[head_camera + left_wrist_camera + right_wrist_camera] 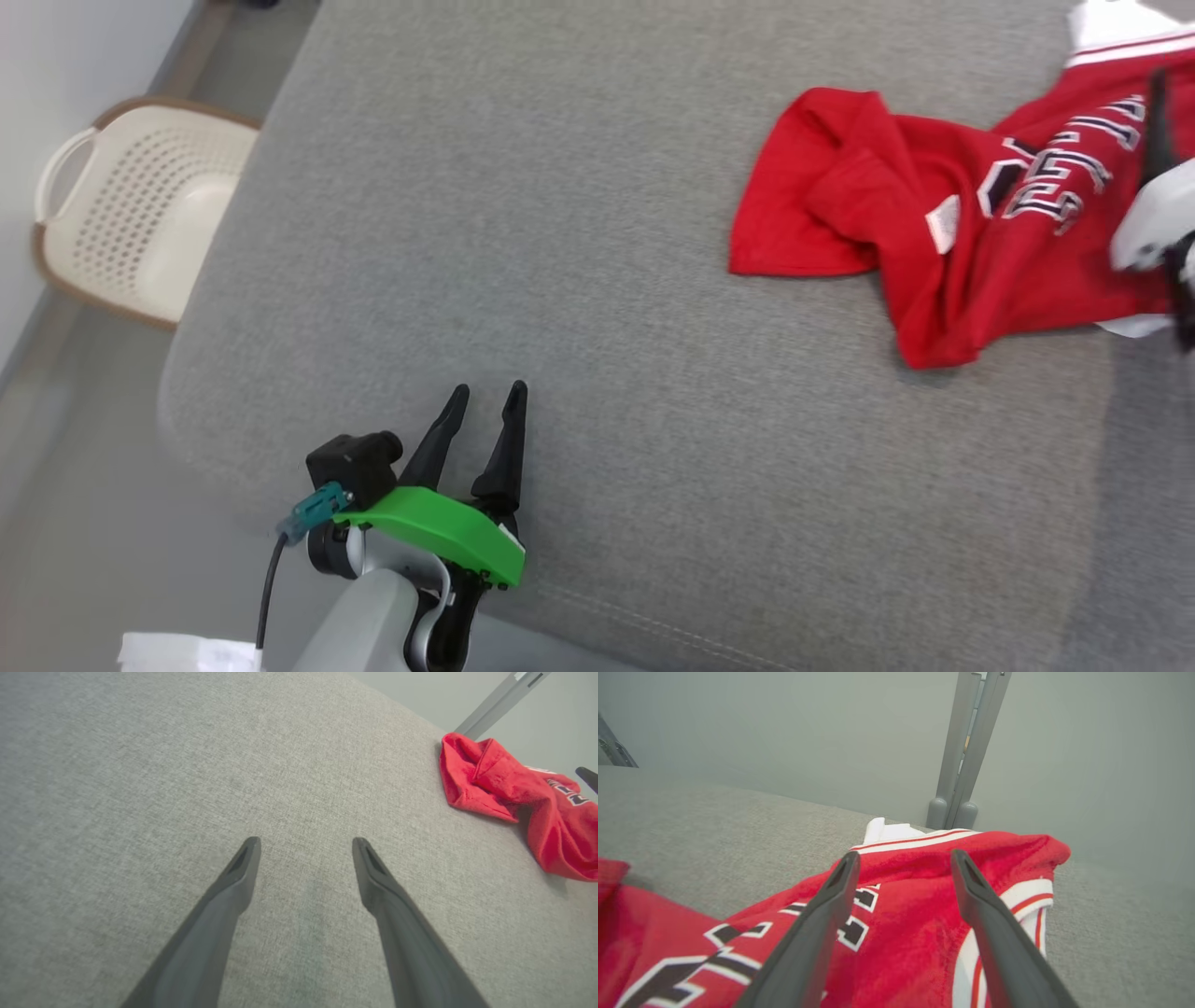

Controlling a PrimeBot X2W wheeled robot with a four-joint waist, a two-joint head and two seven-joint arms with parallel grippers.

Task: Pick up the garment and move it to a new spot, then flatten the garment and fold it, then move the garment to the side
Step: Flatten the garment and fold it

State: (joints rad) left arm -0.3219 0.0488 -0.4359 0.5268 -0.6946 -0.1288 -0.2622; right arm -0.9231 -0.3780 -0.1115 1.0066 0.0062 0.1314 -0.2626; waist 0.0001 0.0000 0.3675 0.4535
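Observation:
A crumpled red jersey (943,233) with white trim and dark lettering lies on the grey cushion (579,280) at the upper right. In the left wrist view the jersey (523,802) is far off at the right edge. My left gripper (490,397) rests open over bare cushion near the front left edge, nothing between its fingers (240,868). My right gripper (903,858) hovers open just above the jersey (915,914), fingers spread over the lettered part near the white-trimmed edge. In the head view one dark right finger (1159,121) shows at the right edge.
A cream laundry basket (131,210) with a brown rim stands on the floor left of the cushion. Behind the cushion a grey post (966,746) rises against a pale wall. A wide stretch of bare cushion lies between the two grippers.

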